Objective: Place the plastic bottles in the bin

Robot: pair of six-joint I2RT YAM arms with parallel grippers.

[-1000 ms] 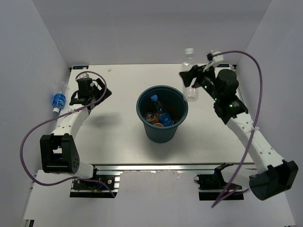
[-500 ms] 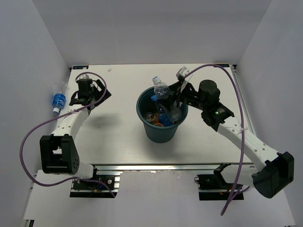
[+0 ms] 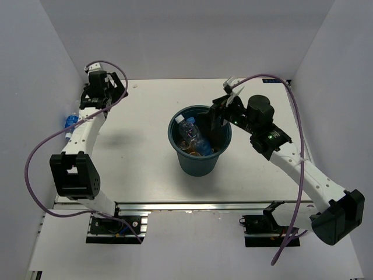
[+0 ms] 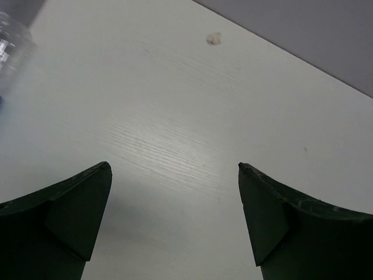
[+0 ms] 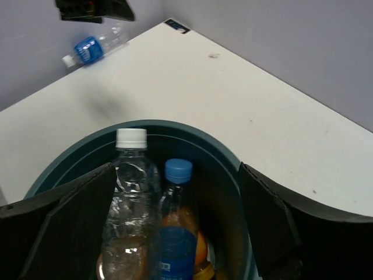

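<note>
The dark blue-grey bin (image 3: 175, 121) stands mid-table. Inside it a clear white-capped bottle (image 5: 131, 198) stands free beside a blue-capped, blue-labelled bottle (image 5: 176, 233), with orange ones (image 3: 189, 149) below. My right gripper (image 5: 176, 166) hangs open over the bin's right rim (image 3: 213, 121), its fingers either side of the bottles and touching none. At the table's left edge another blue-labelled bottle (image 3: 71, 121) lies on its side (image 5: 93, 48). My left gripper (image 3: 105, 93) is open above bare table near the back-left corner (image 4: 173, 166); a clear bottle (image 4: 11, 41) shows at its far left.
Grey walls close off the table at the back and both sides. A small speck (image 4: 214, 38) marks the tabletop near the back wall. Purple cables loop off both arms. The left arm's wrist (image 5: 93, 9) shows at the top of the right wrist view.
My right gripper swung left over the bin with the clear bottle and opened; the bottle now stands inside. My left arm moved back toward the back-left corner, still open.
</note>
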